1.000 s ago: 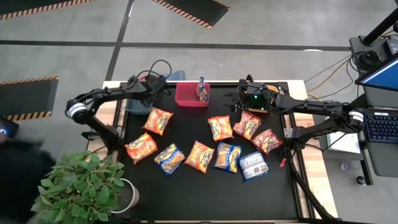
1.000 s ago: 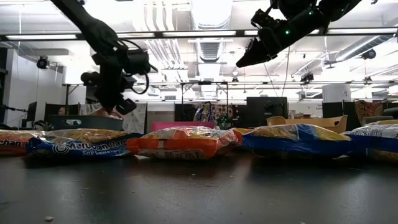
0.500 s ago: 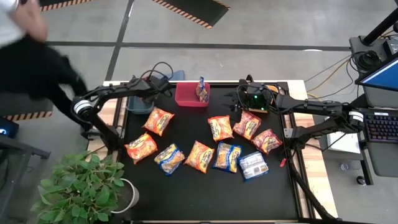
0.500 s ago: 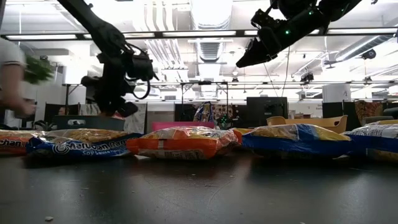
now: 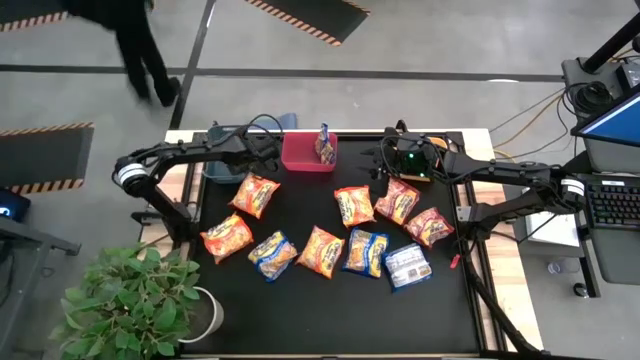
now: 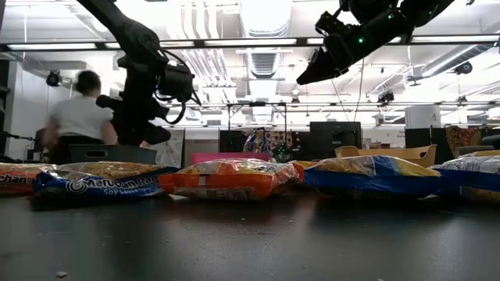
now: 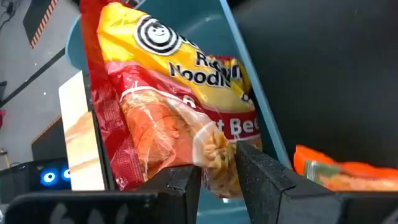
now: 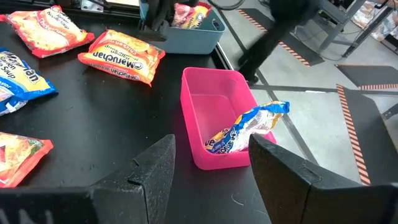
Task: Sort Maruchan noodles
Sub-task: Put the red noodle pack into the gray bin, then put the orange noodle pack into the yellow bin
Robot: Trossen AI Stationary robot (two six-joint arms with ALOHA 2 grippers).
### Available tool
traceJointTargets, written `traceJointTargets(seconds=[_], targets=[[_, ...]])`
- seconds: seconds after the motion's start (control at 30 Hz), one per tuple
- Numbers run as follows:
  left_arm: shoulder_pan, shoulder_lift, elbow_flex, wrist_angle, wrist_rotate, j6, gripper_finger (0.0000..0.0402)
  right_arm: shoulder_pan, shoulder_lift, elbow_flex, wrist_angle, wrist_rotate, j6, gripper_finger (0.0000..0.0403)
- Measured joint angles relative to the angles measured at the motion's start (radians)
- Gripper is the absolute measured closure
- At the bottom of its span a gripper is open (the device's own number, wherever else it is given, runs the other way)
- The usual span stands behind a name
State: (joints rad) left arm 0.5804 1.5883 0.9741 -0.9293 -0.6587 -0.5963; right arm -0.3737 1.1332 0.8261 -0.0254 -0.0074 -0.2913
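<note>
The left arm reaches in from the table's left edge toward its far side, its left gripper [image 7: 217, 168] nearly closed — fingers pinching a packet [image 7: 174, 112]. The right arm stretches in from the right edge — right gripper [image 8: 211, 168] raised, fingers spread wide.

The left gripper [image 5: 262, 152] is still over the grey-blue bin [image 5: 218, 170]. A person [image 5: 138, 38] who passed close by the table's left side now walks away across the floor behind it.
</note>
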Motion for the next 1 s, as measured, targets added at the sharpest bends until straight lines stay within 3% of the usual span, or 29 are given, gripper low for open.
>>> traceJointTargets(seconds=[0.17, 0.47, 0.6, 0.77, 1.0], targets=[[-0.036, 0.0, 0.023, -0.067, 0.004, -0.027, 0.0319, 0.0, 0.0, 0.0, 0.0, 0.0, 0.0, 0.0209], [-0.131, 0.0, 0.191, -0.157, -0.015, 0.039, 0.0319, 0.0, 0.0, 0.0, 0.0, 0.0, 0.003, 0.0209], [-0.133, 0.0, 0.29, -0.208, -0.084, 0.074, 0.0319, 0.0, 0.0, 0.0, 0.0, 0.0, 0.01, 0.0209], [-0.133, -0.001, 0.419, -0.361, -0.197, 0.002, 0.0319, 0.0, 0.0, 0.0, 0.0, 0.0, 0.012, 0.0209], [-0.219, -0.002, 0.416, -0.208, -0.073, 0.054, 0.0319, 0.0, 0.0, 0.0, -0.002, 0.0, 0.031, 0.0209]])
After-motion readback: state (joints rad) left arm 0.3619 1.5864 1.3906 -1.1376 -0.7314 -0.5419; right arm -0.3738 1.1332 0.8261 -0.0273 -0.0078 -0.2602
